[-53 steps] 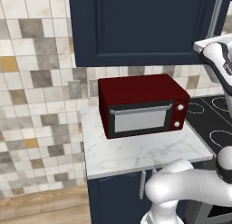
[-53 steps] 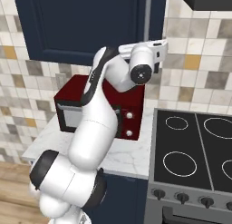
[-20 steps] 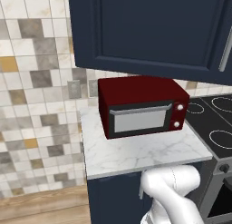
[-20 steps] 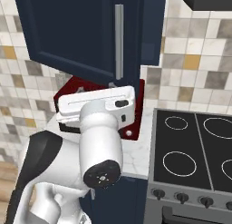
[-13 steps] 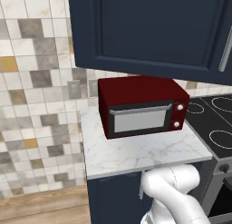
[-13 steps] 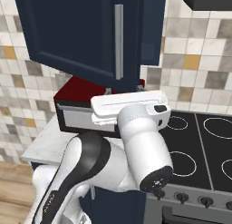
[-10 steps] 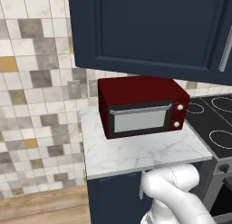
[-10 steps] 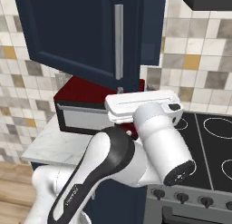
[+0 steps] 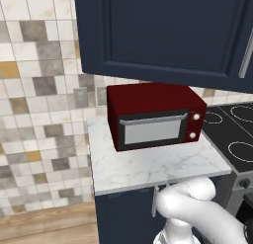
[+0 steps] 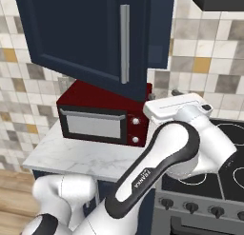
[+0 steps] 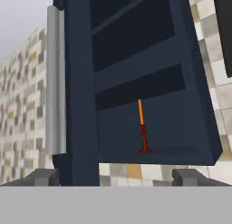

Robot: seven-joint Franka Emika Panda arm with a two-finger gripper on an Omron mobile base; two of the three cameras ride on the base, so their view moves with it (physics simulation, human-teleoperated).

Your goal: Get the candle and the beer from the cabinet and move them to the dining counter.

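The cabinet [image 11: 136,82] stands open in the hand view, its door edge-on at the left with the long silver handle [image 11: 53,82]. On its lowest shelf the candle [image 11: 142,125] stands upright, a thin orange stick on a dark red holder. My gripper [image 11: 117,177] is open and empty, below the cabinet and well short of it, looking up into it. In the right base view the door [image 10: 81,34] hangs swung out over the microwave, and my white hand [image 10: 177,107] sits to its right. The beer and the dining counter are out of view.
A red microwave [image 9: 155,114] sits on a small marble worktop [image 9: 148,164] under the open door. A black stove [image 10: 224,148] is to its right, with a range hood [image 10: 217,0] above it. Tiled wall lies behind.
The cabinet door has swung open since the earliest frames and my hand has left its handle. Over the last second the hand swung right, from in front of the microwave to the stove side.
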